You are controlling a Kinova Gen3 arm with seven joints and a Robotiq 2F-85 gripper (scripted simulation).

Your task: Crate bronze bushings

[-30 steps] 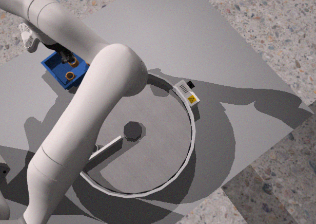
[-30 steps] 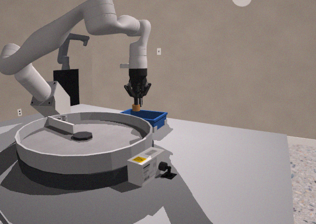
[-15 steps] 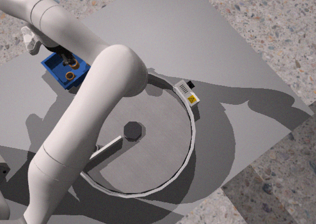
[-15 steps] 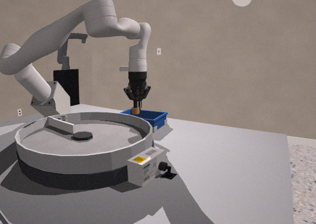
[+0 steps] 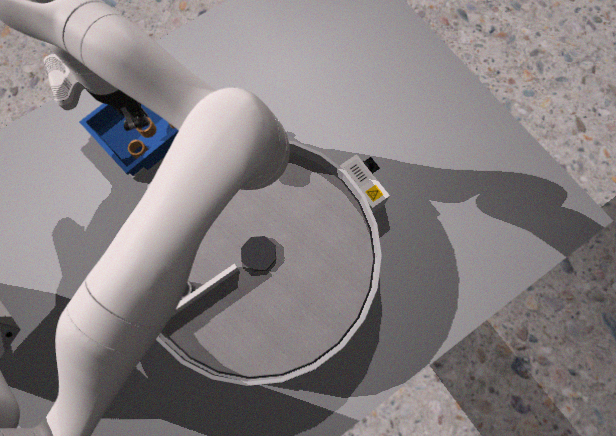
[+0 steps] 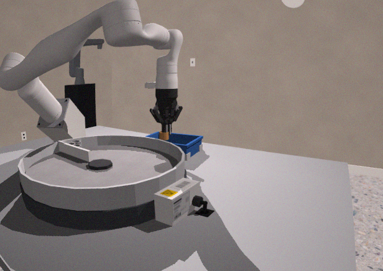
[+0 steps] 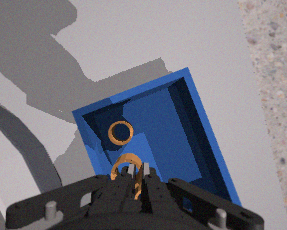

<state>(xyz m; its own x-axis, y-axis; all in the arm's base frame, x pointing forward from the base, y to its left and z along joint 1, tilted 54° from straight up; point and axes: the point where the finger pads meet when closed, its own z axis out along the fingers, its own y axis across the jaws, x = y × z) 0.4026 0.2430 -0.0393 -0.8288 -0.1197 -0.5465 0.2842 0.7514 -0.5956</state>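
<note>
My gripper (image 5: pixel 135 122) (image 6: pixel 166 130) (image 7: pixel 138 171) is shut on the wall of a bronze bushing (image 5: pixel 146 128) (image 6: pixel 163 136) (image 7: pixel 121 161), inside the outline of the blue crate (image 5: pixel 104 147) (image 6: pixel 194 146) (image 7: pixel 211 130). Another bronze bushing (image 5: pixel 136 148) (image 7: pixel 120 133) stands in the crate with its bore up. A small orange-brown bit (image 5: pixel 171 126) shows in the crate beside the arm's edge; the rest is hidden. Several grey steel bushings (image 6: pixel 74 143) are on the turning table (image 5: pixel 310 284) (image 6: pixel 62 174), behind its divider; the arm mostly hides them in the top view.
The divider (image 5: pixel 210 286) (image 6: pixel 76 151) runs from the table's rim towards the dark hub (image 5: pixel 258 254) (image 6: pixel 100 164). A raised wall rings the turning table, close to the crate. A grey box with a yellow label (image 5: pixel 373 193) (image 6: pixel 169 192) sits against the outside of that wall.
</note>
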